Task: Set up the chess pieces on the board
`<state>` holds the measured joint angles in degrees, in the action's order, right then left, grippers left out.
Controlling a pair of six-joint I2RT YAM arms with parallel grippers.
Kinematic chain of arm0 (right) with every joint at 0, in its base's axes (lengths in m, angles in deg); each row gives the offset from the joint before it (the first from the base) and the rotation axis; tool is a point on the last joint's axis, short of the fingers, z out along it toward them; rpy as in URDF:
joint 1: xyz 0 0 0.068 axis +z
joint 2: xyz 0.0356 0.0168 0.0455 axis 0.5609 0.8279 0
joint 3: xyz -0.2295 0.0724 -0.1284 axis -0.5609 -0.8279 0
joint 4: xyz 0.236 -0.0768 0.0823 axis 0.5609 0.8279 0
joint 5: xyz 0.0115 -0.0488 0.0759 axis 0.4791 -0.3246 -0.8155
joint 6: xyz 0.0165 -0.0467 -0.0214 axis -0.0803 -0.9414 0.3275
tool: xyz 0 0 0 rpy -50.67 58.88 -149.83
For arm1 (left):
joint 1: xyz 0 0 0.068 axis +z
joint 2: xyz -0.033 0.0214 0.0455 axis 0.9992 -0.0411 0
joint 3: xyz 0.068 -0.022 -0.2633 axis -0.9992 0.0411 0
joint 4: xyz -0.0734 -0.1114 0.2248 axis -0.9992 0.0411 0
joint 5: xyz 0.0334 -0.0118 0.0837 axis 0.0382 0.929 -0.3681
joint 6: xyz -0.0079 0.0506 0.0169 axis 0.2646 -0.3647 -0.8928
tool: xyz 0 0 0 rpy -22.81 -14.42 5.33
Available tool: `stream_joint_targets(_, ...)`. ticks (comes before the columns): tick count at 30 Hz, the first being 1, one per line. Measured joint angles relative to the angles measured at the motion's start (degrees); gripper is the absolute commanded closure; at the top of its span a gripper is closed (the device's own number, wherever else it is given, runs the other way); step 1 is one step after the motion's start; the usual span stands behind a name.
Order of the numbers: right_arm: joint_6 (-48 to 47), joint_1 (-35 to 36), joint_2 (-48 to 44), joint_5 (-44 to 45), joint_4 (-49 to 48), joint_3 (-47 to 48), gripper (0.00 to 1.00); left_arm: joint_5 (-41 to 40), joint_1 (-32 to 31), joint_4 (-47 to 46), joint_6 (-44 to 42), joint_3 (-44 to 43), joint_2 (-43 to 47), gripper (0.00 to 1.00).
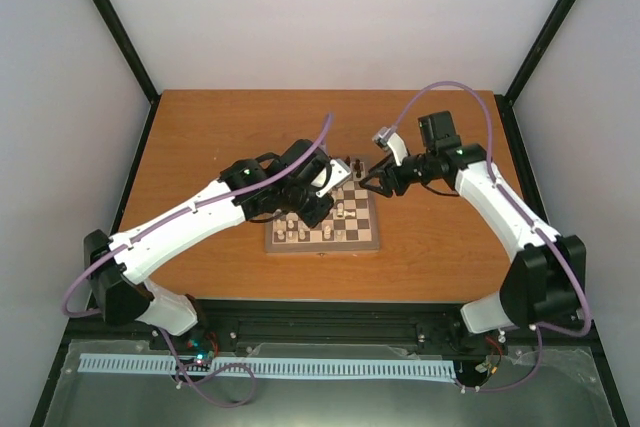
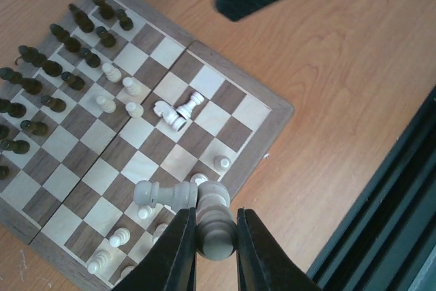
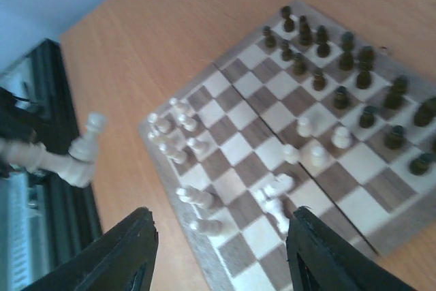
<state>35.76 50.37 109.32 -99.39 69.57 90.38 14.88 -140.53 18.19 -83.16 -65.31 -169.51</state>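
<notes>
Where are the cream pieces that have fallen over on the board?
Left wrist view: the toppled cream pieces lie together near the middle of the board, just right of four upright cream pieces.

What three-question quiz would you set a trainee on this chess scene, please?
1. True or false: the left gripper is empty.
2. Where are the dark pieces? A) standing in rows along one edge of the board; B) toppled mid-board; C) held by a gripper.
3. Fill in: the jaws of the right gripper are ___ above the board.

Key: 1 false, it grips a cream piece; 2 A; 3 open.
</notes>
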Motion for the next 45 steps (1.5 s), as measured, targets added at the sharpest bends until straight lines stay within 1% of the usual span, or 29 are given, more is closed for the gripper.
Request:
stream_joint_targets(7, 0.9, 0.0, 10.2, -11.8, 6.3, 7.1, 0.48, 3.5, -1.0, 1.2, -4.1, 0.1, 0.0, 0.90)
stream_joint_targets(14, -3.1, 1.5, 19.1, -20.9, 15.2, 10.4, 0.46, 6.1, -2.8, 1.6, -5.9, 0.1, -2.3, 0.90)
stream_joint_targets(24, -9.7, 8.4, 24.0, -25.2, 24.2, 13.4, 0.47, 8.6, -3.2, 2.4, -7.1, 0.0, -3.6, 0.90)
stream_joint_targets(34, -13.3, 10.0, 26.3, -26.0, 28.5, 14.1, 0.52, 9.5, -3.5, 2.4, -7.6, 0.0, -3.6, 0.90)
stream_joint_targets(40, -15.5, 10.4, 26.9, -26.0, 30.1, 14.1, 0.58, 9.4, -3.5, 2.4, -7.8, 0.0, -3.6, 0.90)
stream_joint_targets(45, -17.1, 10.9, 26.9, -25.8, 31.3, 14.0, 0.66, 9.0, -3.5, 2.4, -7.8, 0.0, -3.6, 0.90)
